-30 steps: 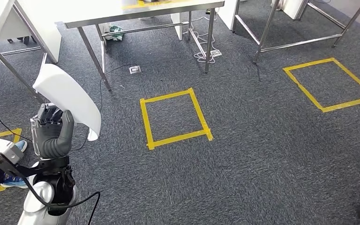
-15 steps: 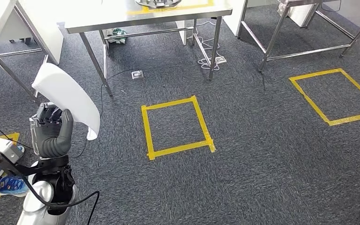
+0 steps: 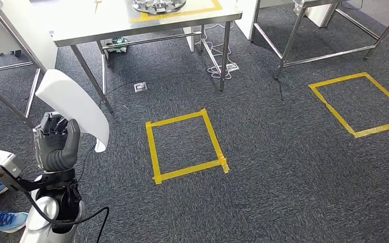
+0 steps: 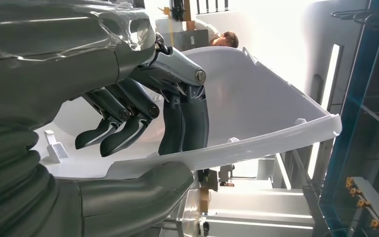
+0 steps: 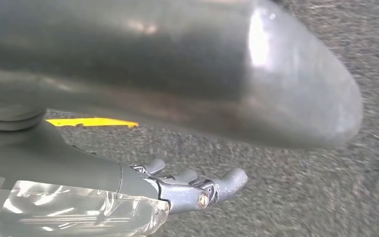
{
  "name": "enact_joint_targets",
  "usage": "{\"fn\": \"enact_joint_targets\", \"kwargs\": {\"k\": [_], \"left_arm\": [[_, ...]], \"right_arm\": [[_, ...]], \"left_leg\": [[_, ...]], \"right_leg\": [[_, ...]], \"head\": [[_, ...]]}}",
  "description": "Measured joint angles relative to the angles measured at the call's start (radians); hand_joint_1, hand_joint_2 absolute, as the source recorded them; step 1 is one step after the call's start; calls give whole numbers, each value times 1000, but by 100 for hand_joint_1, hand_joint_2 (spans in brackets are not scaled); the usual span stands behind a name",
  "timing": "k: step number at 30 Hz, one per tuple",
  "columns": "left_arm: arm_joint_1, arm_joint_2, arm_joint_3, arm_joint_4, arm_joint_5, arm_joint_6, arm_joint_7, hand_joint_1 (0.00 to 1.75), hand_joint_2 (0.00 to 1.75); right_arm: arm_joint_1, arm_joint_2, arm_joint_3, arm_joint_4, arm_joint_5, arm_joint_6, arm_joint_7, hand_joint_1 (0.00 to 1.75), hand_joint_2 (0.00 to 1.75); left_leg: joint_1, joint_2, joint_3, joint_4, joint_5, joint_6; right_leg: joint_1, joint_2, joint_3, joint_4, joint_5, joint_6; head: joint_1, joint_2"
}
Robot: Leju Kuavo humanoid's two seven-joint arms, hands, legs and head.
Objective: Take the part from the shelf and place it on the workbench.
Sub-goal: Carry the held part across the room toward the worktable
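The workbench [image 3: 81, 33] stands ahead of and lower than the left hand [image 3: 55, 144], well apart from it, with a round metal fixture [image 3: 158, 5] on its top inside a yellow tape outline. On the carpet off to the hand's right lies a yellow tape square [image 3: 185, 147], and a second one [image 3: 362, 104] lies farther right.

The white part [image 3: 73, 106], a large curved panel, rises up and forward out of the left hand, most of its length standing free above the fingers. The hand is clamped on the panel's lower edge: in the left wrist view the thumb [image 4: 143, 190] presses one face and the dark fingers [image 4: 185, 118] curl over the other.

The risk, as I judge it, is that so long a panel held by one edge could swing or slip in the grasp while walking, or catch the bench edge on approach.

The right hand [image 5: 192, 190] hangs over the carpet, fingers loosely apart, holding nothing.
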Motion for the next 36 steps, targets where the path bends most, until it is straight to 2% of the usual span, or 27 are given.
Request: {"fn": "enact_joint_targets", "kwargs": {"k": [1, 2, 4, 6, 7, 8, 10, 11, 12, 13, 14, 15, 16, 17, 19, 21, 23, 25, 26, 27, 28, 30, 31, 32, 33, 35, 36], "left_arm": [[0, 0, 0, 0, 0, 0, 0, 175, 175], [0, 0, 1, 0, 0, 0, 0, 175, 175], [0, 0, 2, 0, 0, 1, 0, 175, 175], [-3, -1, 3, -2, 0, 1, 0, 175, 175], [-4, -2, 3, -2, 0, 1, -1, 175, 175], [-5, -3, 3, -2, 0, 1, -1, 175, 175], [-6, -4, 4, -1, 0, 1, -1, 175, 175], [-5, -5, 4, 1, 0, 1, -1, 175, 175], [-4, -6, 4, 2, 0, 1, -1, 175, 175], [-4, -7, 4, 4, 0, 1, -1, 175, 175], [-5, -8, 4, 4, 0, 1, -1, 175, 175], [-6, -10, 4, 5, 0, 1, -1, 175, 175], [-8, -11, 3, 6, 0, 1, -1, 175, 175], [-9, -11, 3, 7, 0, 1, 0, 175, 175], [-13, -11, 2, 8, 0, 2, 0, 175, 175], [-18, -11, 0, 8, 0, 5, -1, 175, 175], [-21, -9, -1, 8, 0, 10, -3, 175, 175], [-22, -7, -3, 9, 0, 14, -3, 175, 175], [-21, -7, -4, 11, 0, 15, -3, 175, 175], [-21, -7, -4, 12, 1, 16, -3, 175, 175], [-21, -7, -5, 13, 1, 16, -3, 175, 175], [-22, -7, -5, 13, 1, 16, -4, 175, 175], [-23, -7, -6, 14, 1, 16, -4, 175, 175], [-24, -7, -6, 14, 1, 16, -4, 175, 175], [-24, -7, -6, 14, 1, 16, -5, 175, 175], [-25, -7, -6, 14, 2, 16, -5, 175, 175], [-27, -7, -5, 14, 2, 16, -6, 175, 175]], "right_arm": [[-1, 0, 0, 0, 0, 0, 0, 0, 0], [-2, 1, 0, 0, 0, 0, 0, 0, 0], [-6, 1, 0, 0, 1, 0, 0, 0, 0], [-9, 1, 0, -1, 3, 0, 0, 0, 0], [-10, 1, 0, -1, 3, 0, 0, 0, 0], [-12, 0, 0, -1, 4, 0, 1, 0, 0], [-12, 0, 0, -1, 4, 0, 3, 0, 0], [-11, -1, 0, -1, 3, 0, 5, 0, 0], [-10, -1, 0, 0, 3, 0, 6, 0, 0], [-9, -2, 0, 0, 2, 0, 7, 0, 0], [-8, -3, 0, 0, 2, 0, 7, 0, 0], [-8, -5, 0, 0, 2, 0, 7, 0, 0], [-8, -6, 0, 0, 1, 0, 7, 0, 0], [-7, -8, 0, 0, 1, 0, 7, 0, 0], [-8, -8, 0, 0, 1, -1, 7, 0, 0], [-9, -6, 1, 0, 2, -2, 7, 0, 0], [-10, -4, 2, 0, 3, -3, 7, 0, 0], [-11, -3, 2, 0, 4, -3, 7, 0, 0], [-10, -2, 2, 0, 4, -3, 8, 0, 0], [-10, -2, 3, 0, 4, -3, 8, 0, 0], [-10, -1, 3, 0, 3, -3, 9, 0, 0], [-10, -1, 3, 0, 3, -3, 10, 0, 0], [-11, -1, 3, 0, 3, -3, 10, 0, 0], [-11, 0, 3, 0, 2, -3, 10, 0, 0], [-10, 0, 3, 0, 0, -3, 10, 0, 0], [-9, 0, 3, 0, -3, -3, 10, 0, 0], [-8, 0, 3, 0, -4, -3, 9, 0, 0]], "left_leg": [[-3, 1, 10, -44, 48, 5], [-6, 1, 15, -67, 78, 9], [-11, 0, 22, -74, 84, 15], [-11, -2, 37, -85, 82, 24], [-11, -2, 45, -91, 79, 31], [-13, -2, 50, -93, 74, 38], [-21, -5, 58, -93, 63, 50], [-25, -8, 63, -93, 57, 53], [-28, -11, 71, -93, 51, 54], [-31, -14, 81, -93, 44, 55], [-33, -16, 90, -93, 36, 54], [-37, -17, 99, -91, 28, 53], [-40, -18, 104, -89, 21, 50], [-42, -19, 107, -88, 15, 47], [-44, -21, 110, -87, 6, 40], [-42, -18, 102, -66, -11, 26], [-31, -15, 60, 24, -59, 8], [-14, -14, -11, 159, -109, -10], [-5, -12, -38, 199, -113, -18], [3, -10, -47, 202, -96, -26], [10, -7, -36, 164, -61, -33], [21, 0, 25, 25, 21, -44], [22, 2, 54, -33, 42, -43], [21, 3, 71, -69, 50, -40], [17, 3, 78, -81, 46, -33], [14, 2, 81, -85, 43, -16], [14, 2, 86, -89, 43, -6]], "right_leg": [[2, 1, 8, 0, -9, 6], [4, 2, 12, -1, -16, 12], [4, 3, 20, -8, -27, 25], [2, 0, 10, 15, -41, 30], [3, -2, -14, 57, -55, 28], [4, -3, -56, 124, -74, 23], [7, -3, -156, 266, -106, 19], [8, -3, -191, 301, -103, 22], [11, -3, -204, 291, -81, 27], [15, -3, -195, 240, -43, 32], [21, -3, -172, 163, 3, 33], [28, -2, -144, 89, 43, 27], [33, 0, -122, 35, 71, 18], [37, 1, -109, 7, 85, 7], [36, 2, -102, -3, 88, -9], [27, 3, -92, -10, 86, -18], [19, 3, -79, -15, 81, -26], [15, 3, -70, -15, 74, -29], [13, 3, -65, -15, 69, -28], [10, 3, -59, -15, 64, -24], [6, 3, -51, -15, 59, -19], [2, 4, -35, -14, 47, -7], [3, 5, -30, -14, 42, 0], [5, 5, -28, -14, 38, 7], [6, 4, -28, -14, 35, 15], [3, 2, -27, -16, 31, 27], [2, 0, -31, -4, 23, 29]], "head": [[1, 0], [1, 0], [1, 0], [2, 0], [2, 0], [2, 0], [2, 0], [2, 0], [2, 0], [2, 0], [2, 0], [2, 0], [2, 0], [1, 0], [1, 0], [0, 0], [-2, 0], [-3, 0], [-3, 0], [-3, 0], [-3, 0], [-3, 0], [-3, 0], [-2, 0], [-2, 0], [-2, 0], [-1, 0]]}}
